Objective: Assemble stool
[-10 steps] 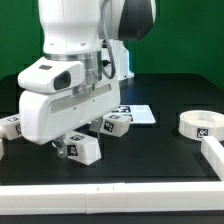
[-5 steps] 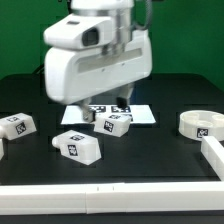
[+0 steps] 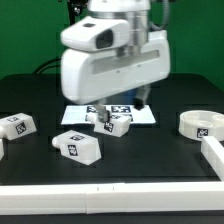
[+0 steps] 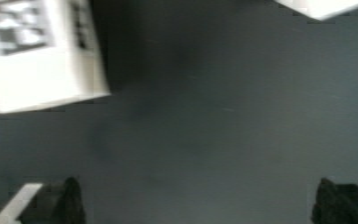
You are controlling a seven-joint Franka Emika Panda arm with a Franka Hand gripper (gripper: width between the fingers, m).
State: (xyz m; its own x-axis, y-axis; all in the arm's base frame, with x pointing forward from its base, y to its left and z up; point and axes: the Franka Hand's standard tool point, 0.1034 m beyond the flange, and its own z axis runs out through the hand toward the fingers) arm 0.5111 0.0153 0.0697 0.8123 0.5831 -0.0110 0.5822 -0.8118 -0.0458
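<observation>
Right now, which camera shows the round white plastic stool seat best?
The exterior view: the round white plastic seat lies in plain sight at that view's right, tag showing. The wrist view misses it, seeing a chunky white tagged leg and black table instead.

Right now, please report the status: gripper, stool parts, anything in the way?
Gripper open, holding nothing. Four legs loose on the table, seat apart at the exterior view's right. Nothing between the jaws.

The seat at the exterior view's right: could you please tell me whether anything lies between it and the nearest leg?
Nothing visible does: only bare black table separates the seat from that leg. The white rail lies in front of the seat, off that path.
</observation>
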